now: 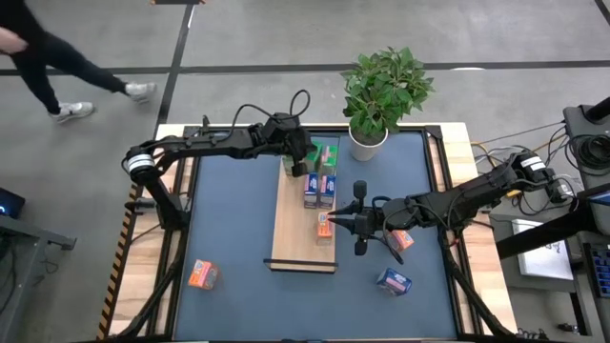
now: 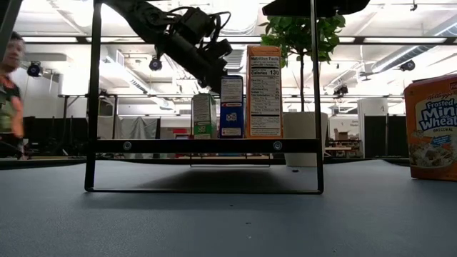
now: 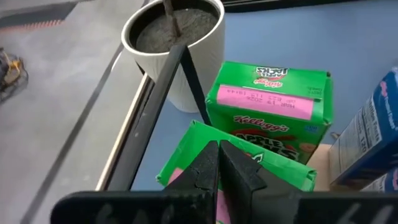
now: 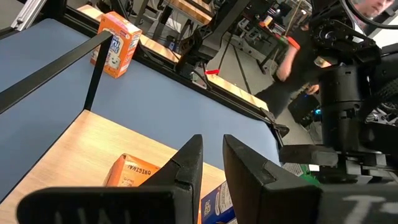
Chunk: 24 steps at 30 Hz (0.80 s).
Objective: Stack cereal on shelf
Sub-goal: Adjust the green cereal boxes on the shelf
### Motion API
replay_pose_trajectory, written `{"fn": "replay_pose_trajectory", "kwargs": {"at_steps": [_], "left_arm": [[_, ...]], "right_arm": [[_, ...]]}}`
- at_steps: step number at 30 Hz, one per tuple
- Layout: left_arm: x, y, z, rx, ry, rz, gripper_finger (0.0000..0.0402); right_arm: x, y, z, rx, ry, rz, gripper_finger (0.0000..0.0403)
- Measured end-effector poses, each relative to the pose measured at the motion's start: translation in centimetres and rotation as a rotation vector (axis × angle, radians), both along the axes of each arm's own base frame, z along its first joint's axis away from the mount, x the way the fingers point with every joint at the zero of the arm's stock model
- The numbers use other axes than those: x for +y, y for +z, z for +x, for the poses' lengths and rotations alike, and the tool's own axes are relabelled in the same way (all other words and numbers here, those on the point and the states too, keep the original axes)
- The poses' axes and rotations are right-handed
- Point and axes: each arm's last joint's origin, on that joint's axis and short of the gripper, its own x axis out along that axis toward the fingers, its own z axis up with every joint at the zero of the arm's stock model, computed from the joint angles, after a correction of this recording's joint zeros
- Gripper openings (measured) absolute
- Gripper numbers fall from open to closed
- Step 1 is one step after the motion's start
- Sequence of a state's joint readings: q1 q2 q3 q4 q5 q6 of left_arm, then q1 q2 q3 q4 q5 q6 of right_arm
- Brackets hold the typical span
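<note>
My left pincer [image 1: 303, 164], fingers pressed together, hovers over a green cereal box [image 3: 273, 112] at the shelf's [image 1: 291, 238] far end. My right pincer [image 1: 335, 223], slightly spread, hangs above an orange box [image 1: 324, 225] on the shelf; grip uncertain. Three boxes lie scattered on the tabletop [image 1: 238, 229].

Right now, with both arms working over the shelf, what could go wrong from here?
1. The left end effector is shut and sits right at the near green cereal box; a sideways move could tip it into the second green box.
2. The right end effector hovers by the orange box on the shelf, close to the blue boxes; a nudge might topple them.
3. Both arms crowd the same board and might collide.
</note>
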State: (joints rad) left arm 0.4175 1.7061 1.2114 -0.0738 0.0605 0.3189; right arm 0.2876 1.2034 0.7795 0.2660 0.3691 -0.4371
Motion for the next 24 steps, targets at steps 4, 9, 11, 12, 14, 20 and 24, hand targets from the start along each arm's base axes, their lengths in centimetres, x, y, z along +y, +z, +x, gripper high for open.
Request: {"fn": "replay_pose_trajectory", "kwargs": {"at_steps": [4, 9, 11, 12, 14, 20, 24], "left_arm": [[0.0, 0.01, -0.05, -0.01, 0.028, -0.039, 0.0], [0.09, 0.04, -0.12, -0.019, 0.103, -0.063, 0.0], [0.12, 0.02, -0.16, -0.019, 0.127, -0.071, 0.0], [0.07, 0.0, -0.15, -0.019, 0.132, -0.077, 0.0], [-0.03, 0.0, -0.11, -0.025, 0.14, -0.092, 0.0], [-0.54, 0.05, 0.05, -0.034, 0.153, -0.118, 0.0], [-0.79, 0.22, 0.0, -0.033, 0.177, -0.115, 0.0]], "right_arm": [[0.0, 0.0, 0.0, 0.0, 0.0, 0.001, 0.0054], [0.0, 0.0, 0.0, 0.0, -0.001, 0.002, 0.0054], [0.0, -0.01, 0.0, 0.0, -0.001, 0.002, 0.0054], [0.0, -0.01, 0.0, 0.0, -0.001, 0.002, 0.0054], [0.0, -0.01, 0.0, 0.0, 0.0, 0.002, 0.0054], [0.0, -0.01, 0.0, 0.0, -0.001, 0.006, 0.0054], [0.0, -0.01, 0.0, 0.001, -0.002, 0.006, 0.0054]]}}
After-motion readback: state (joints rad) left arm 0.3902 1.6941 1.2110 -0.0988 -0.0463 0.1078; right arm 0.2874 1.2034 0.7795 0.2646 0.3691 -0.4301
